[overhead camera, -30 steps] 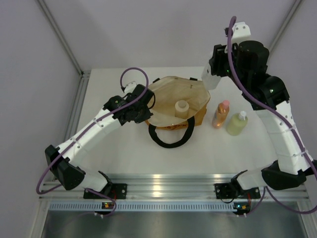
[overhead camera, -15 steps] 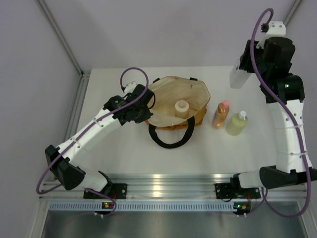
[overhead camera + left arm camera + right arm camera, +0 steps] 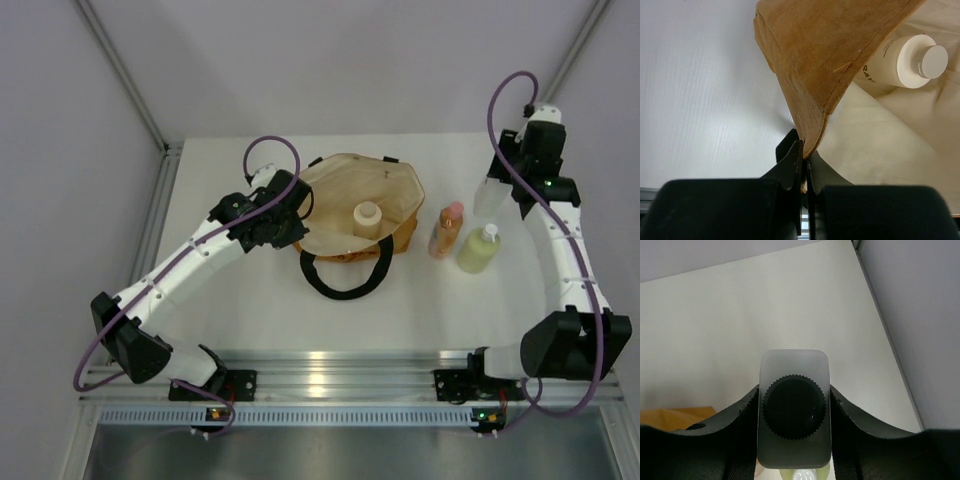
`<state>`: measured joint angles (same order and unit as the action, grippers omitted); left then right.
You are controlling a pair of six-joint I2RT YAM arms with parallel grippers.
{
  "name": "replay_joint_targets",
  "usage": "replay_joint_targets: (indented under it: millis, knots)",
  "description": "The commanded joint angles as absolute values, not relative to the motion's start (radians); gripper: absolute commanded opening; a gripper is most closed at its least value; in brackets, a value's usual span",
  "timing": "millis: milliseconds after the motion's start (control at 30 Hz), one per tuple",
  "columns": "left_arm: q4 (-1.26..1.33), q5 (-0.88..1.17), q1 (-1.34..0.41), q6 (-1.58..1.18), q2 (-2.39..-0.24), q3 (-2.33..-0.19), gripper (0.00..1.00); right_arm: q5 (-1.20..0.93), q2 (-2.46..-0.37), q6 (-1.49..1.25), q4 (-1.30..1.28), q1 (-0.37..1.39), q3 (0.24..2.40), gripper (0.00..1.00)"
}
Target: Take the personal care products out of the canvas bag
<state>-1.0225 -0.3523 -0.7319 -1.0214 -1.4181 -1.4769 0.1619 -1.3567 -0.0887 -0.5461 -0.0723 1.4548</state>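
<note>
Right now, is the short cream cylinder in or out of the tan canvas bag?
In. The short cream cylinder sits on the cream lining inside the open mouth of the tan canvas bag.

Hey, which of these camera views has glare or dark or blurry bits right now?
Top external: sharp overall, with bright glare on the silver metal rail at the near edge. Left wrist: the left gripper is a dark, featureless mass up close, while the tan canvas bag rim it pinches is crisp. Right wrist: the clear bottle with black cap is in focus.
</note>
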Motion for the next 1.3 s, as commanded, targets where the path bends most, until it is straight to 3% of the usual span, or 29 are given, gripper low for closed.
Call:
replay_joint_targets:
  millis: [0, 500, 900, 1000, 1067, 1133, 1167, 1267]
  knots:
    - [-0.996, -0.337, -0.735, -1.012, -1.396, -1.471, 0.0, 0.115, -1.276, -0.092, -0.135, -0.08, 1.363, 0.0]
    - [-0.999, -0.33, -0.735, -0.996, -1.396, -1.476, 0.0, 0.017, -1.336, -0.045, 0.189, -0.078, 1.034, 0.0]
    - [-0.999, -0.319, -0.735, -1.005, -1.405, -1.477, 0.0, 0.006, -1.422, 0.021, 0.12, -0.077, 1.019, 0.02]
    - [-0.999, -0.319, -0.735, -1.005, -1.402, -1.477, 0.0, 0.006, -1.427, 0.026, 0.081, -0.075, 1.032, 0.16]
    - [-0.999, -0.321, -0.735, -1.006, -1.401, -1.477, 0.0, 0.006, -1.427, 0.025, 0.06, -0.077, 1.046, 0.33]
    - [-0.999, -0.321, -0.735, -1.006, -1.402, -1.476, 0.0, 0.006, -1.422, 0.025, 0.041, -0.077, 1.066, 0.44]
    - [-0.999, -0.319, -0.735, -1.008, -1.402, -1.476, 0.0, 0.008, -1.42, 0.022, 0.025, -0.077, 1.072, 0.55]
    - [-0.999, -0.314, -0.735, -1.008, -1.405, -1.476, 0.0, 0.017, -1.407, 0.018, 0.002, -0.077, 1.104, 0.71]
